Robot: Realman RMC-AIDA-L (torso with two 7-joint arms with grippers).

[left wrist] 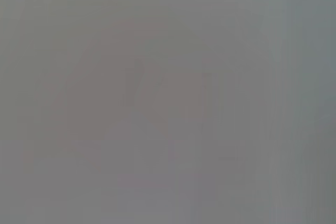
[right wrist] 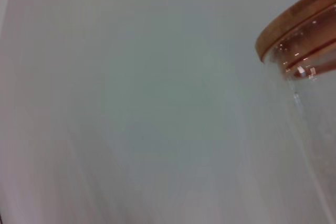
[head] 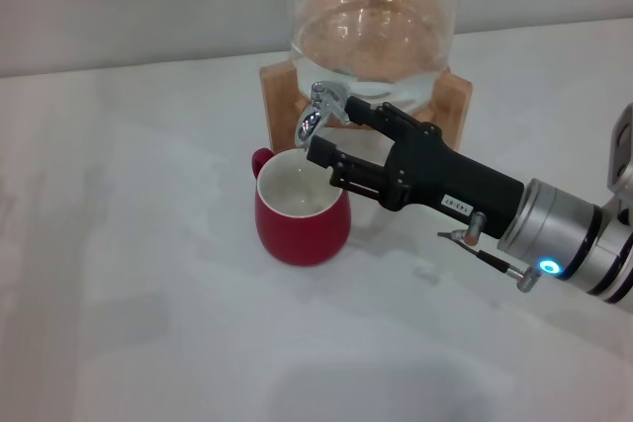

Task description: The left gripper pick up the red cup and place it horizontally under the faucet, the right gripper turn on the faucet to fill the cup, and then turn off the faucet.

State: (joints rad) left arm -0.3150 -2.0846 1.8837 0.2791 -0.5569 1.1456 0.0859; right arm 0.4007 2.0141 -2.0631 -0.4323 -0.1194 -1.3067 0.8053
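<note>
We see the red cup (head: 301, 214) upright on the white table (head: 119, 274), directly under the faucet (head: 318, 112), its small handle on the far side from the right gripper. The faucet sticks out of the glass jar (head: 371, 37), which sits in a wooden stand (head: 453, 96) just behind the cup. The right gripper (head: 329, 132) reaches in from the cup's right, fingers apart, the upper fingertip touching or just beside the faucet lever, the lower finger over the cup's rim. We can't tell if water is running. Right wrist view shows only the jar's wooden lid (right wrist: 299, 17) and glass below it. Left wrist view is a grey blur; the left gripper is out of sight
</note>
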